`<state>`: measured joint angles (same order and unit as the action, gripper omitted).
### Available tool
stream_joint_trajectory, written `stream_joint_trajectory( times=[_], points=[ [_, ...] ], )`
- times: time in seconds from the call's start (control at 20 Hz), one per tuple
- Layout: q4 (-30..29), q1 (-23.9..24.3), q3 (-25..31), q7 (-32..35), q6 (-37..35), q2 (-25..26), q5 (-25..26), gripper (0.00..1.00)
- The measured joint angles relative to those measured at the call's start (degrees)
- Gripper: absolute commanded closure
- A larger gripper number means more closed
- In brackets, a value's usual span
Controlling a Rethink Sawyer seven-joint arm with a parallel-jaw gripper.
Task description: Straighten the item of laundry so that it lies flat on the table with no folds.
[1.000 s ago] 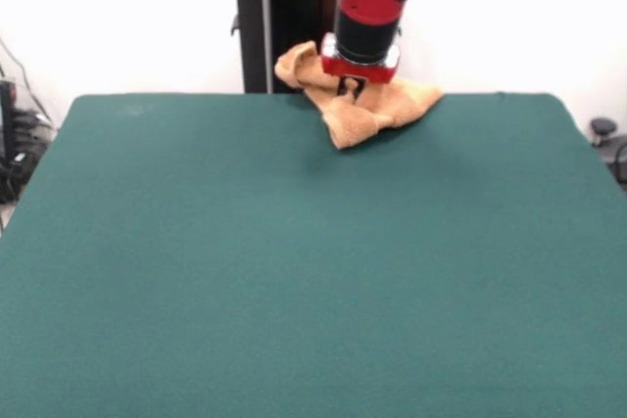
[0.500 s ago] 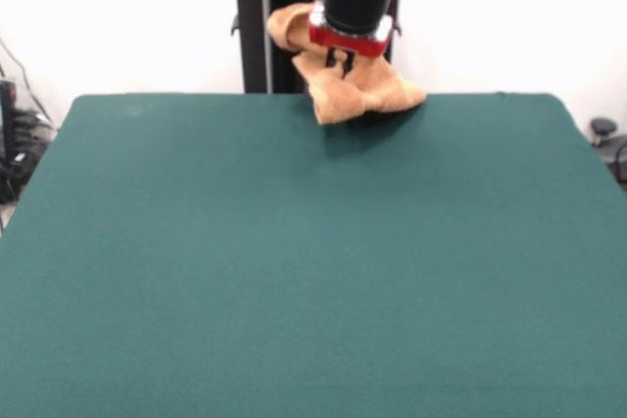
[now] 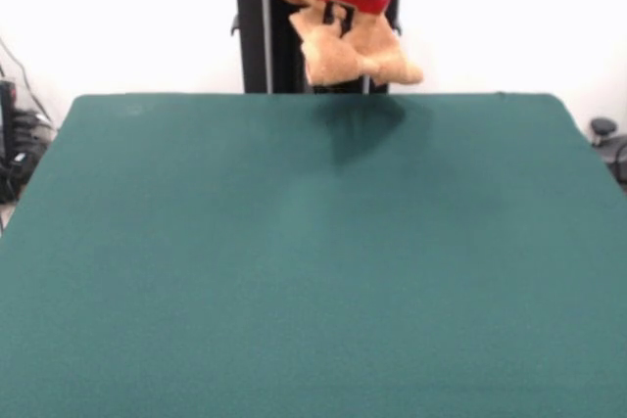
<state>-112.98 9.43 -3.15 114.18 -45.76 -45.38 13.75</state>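
The orange-tan towel (image 3: 345,49) hangs bunched in the air above the far edge of the dark green table (image 3: 313,271), clear of the top. My gripper (image 3: 338,19) is shut on the towel near its upper middle, with folds drooping below and to both sides. The towel casts a shadow on the table's far middle. The red and black arm comes down from the top of the front view.
The black pedestal (image 3: 279,36) stands behind the table's far edge, right behind the towel. Cables and dark gear (image 3: 18,144) sit off the table's left side, and a small dark object (image 3: 602,129) sits off its right side.
My gripper has risen with the towel. The towel lay on the table's far edge a second ago and now hangs fully off the top.
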Motion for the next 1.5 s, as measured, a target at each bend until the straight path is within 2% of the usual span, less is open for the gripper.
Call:
stream_joint_trajectory(
  times=[0.15, 0.4, 0.9, 1.2, 1.5],
  points=[
    [1.96, -0.03, -0.02, 0.0, -2.64, -1.44, 0.04, 1.0],
    [6.35, 0.37, 0.08, 0.0, -2.91, -0.64, 0.06, 1.0],
    [19.75, 0.77, 0.41, 0.0, -3.33, 6.01, 1.18, 1.0],
    [27.93, 0.78, 0.45, 0.0, -7.04, 10.42, 1.31, 1.0],
    [32.33, -0.04, 0.13, 0.0, -13.23, 10.97, 1.45, 1.0]
  ],
)
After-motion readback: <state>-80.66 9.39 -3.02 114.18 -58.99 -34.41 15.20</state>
